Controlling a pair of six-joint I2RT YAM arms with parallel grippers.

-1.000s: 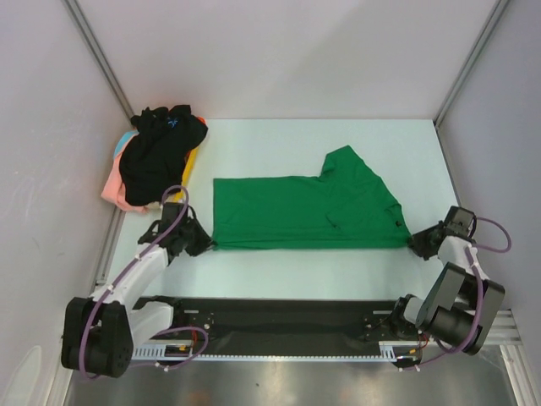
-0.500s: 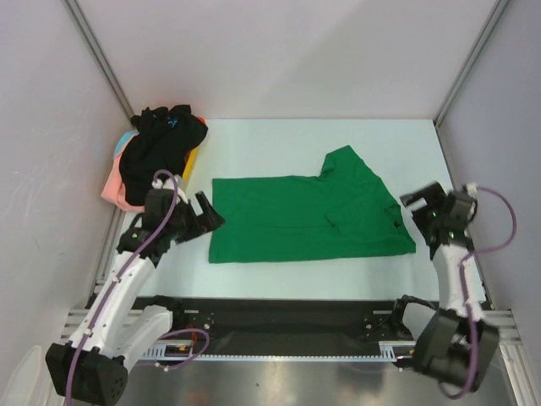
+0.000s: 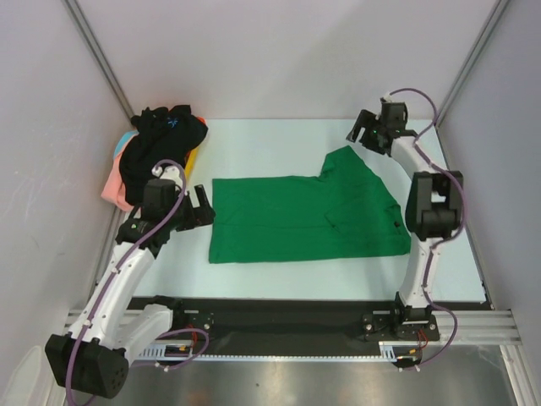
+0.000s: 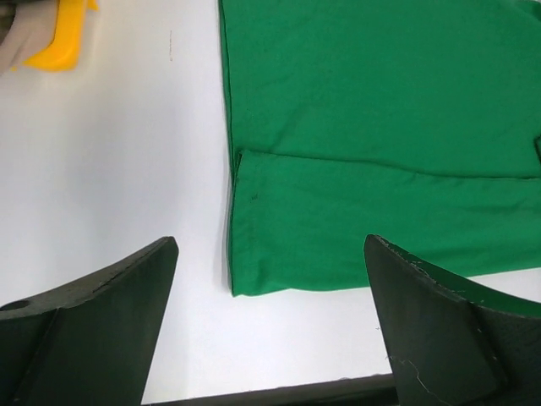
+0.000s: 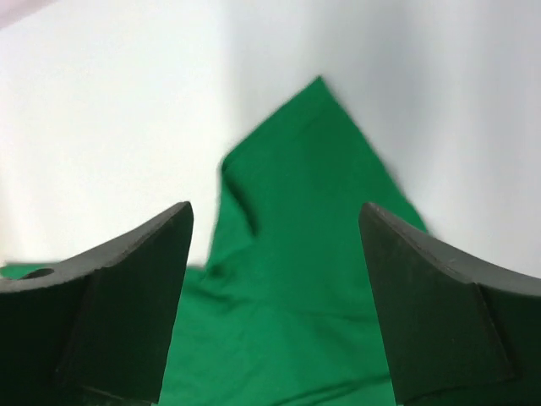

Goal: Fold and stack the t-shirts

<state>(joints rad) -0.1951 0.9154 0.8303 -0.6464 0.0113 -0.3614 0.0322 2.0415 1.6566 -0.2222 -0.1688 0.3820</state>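
Having dropped the near hem, the left pincer [image 3: 204,208] and right pincer [image 3: 358,132] gape apart, and the far sleeve [image 3: 342,165] of the green t-shirt [image 3: 287,224] probably wants an edge-only pinch.

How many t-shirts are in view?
6: the green t-shirt flat at the centre; the black t-shirt atop the far-left pile, over a pink t-shirt, a yellow t-shirt, a light blue t-shirt, an orange-red t-shirt. More may be hidden.

your left arm [image 3: 127,262] bends and reaches forward | your left tool [image 3: 204,208] points right, jaws spread wide | your right arm [image 3: 420,262] stretches far forward | your right tool [image 3: 358,134] points left, jaws parted wide
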